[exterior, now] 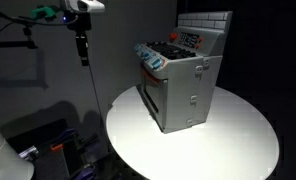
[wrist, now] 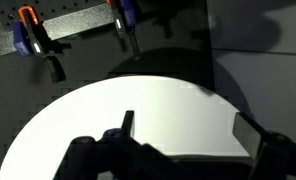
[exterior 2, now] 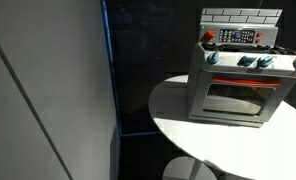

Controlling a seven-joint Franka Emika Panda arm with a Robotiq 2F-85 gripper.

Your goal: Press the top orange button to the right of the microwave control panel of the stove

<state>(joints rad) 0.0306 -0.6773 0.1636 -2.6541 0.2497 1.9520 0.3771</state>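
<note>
The grey toy stove (exterior: 183,85) stands on a round white table (exterior: 233,145), with its oven door on the front and a white tile back panel. It also shows in an exterior view (exterior 2: 238,85), with a dark control panel (exterior 2: 238,36) on the back panel and a red knob (exterior 2: 209,37) left of it. The orange buttons are too small to make out. My gripper (exterior: 83,45) hangs high, well off to the side of the stove. In the wrist view the gripper (wrist: 188,125) is open and empty above the white table (wrist: 158,110); only an edge of the stove shows in that view.
Clamps with orange and blue handles (wrist: 33,40) hang on a dark pegboard beyond the table. A pale wall panel (exterior 2: 48,100) fills one side of an exterior view. A seam in the wall runs down behind the arm. The surroundings are dark.
</note>
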